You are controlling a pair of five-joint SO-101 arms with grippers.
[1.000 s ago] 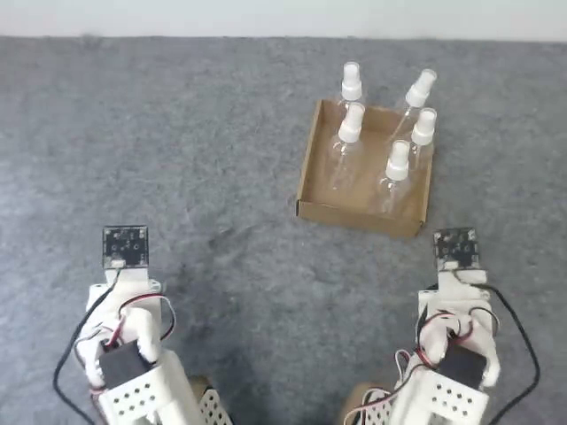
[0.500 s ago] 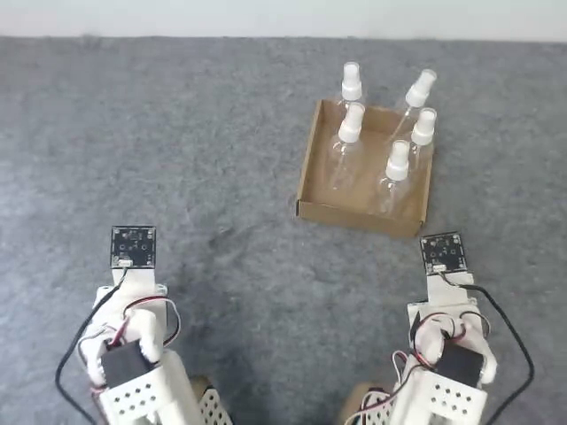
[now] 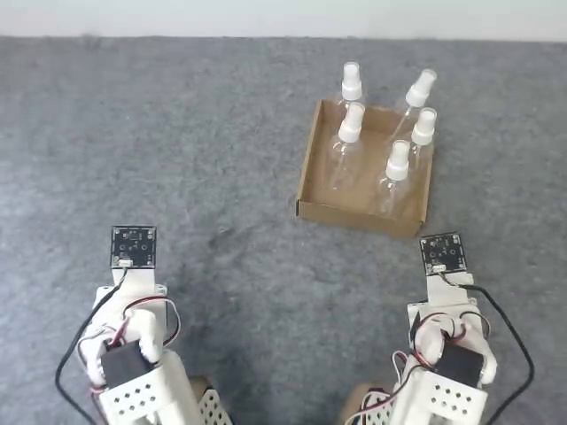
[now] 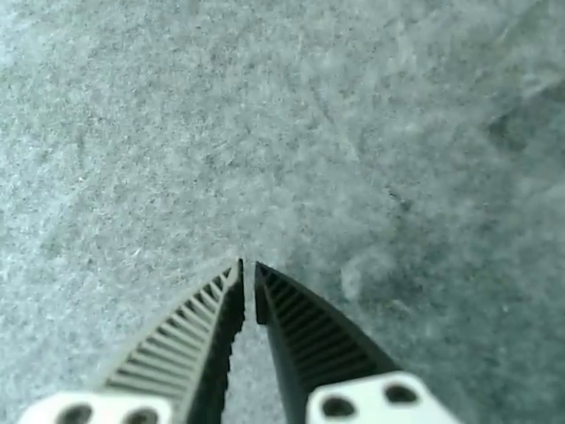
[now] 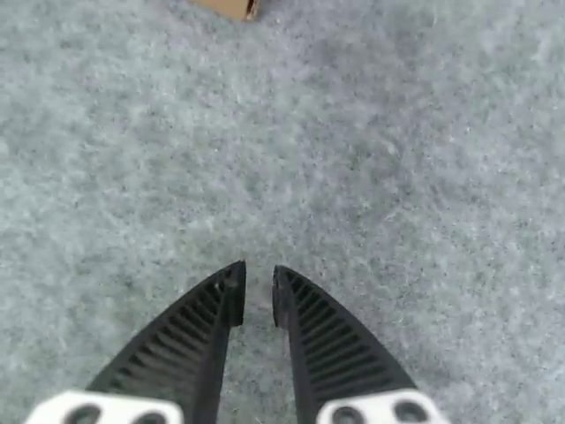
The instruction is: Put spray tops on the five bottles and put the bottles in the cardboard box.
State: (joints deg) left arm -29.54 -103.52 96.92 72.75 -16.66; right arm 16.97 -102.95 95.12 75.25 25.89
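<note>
- High view: you have the cardboard box (image 3: 359, 216) on the grey, carpet-like counter (image 3: 177, 142), right of centre and toward the far side.
- High view: five clear bottles (image 3: 341, 159) stand upright in the box, each with a white spray top fitted; the spray tops (image 3: 352, 122) are all in place. Three bottles are plainly inside the walls. Two stand at the far wall, their tops showing past its rim, and one of these leans.
- High view: your left arm (image 3: 133, 354) and right arm (image 3: 447, 354) sit at the near edge. Both are well apart from the box, the right arm nearer its front corner.
- Left wrist view: your left gripper (image 4: 248, 269) is pressed together, tips nearly touching, holding nothing, with bare counter beneath.
- Right wrist view: your right gripper (image 5: 256, 269) is drawn almost together with a thin slit between the tips, holding nothing. A corner of the cardboard box (image 5: 228, 7) lies ahead of it, well apart.
</note>
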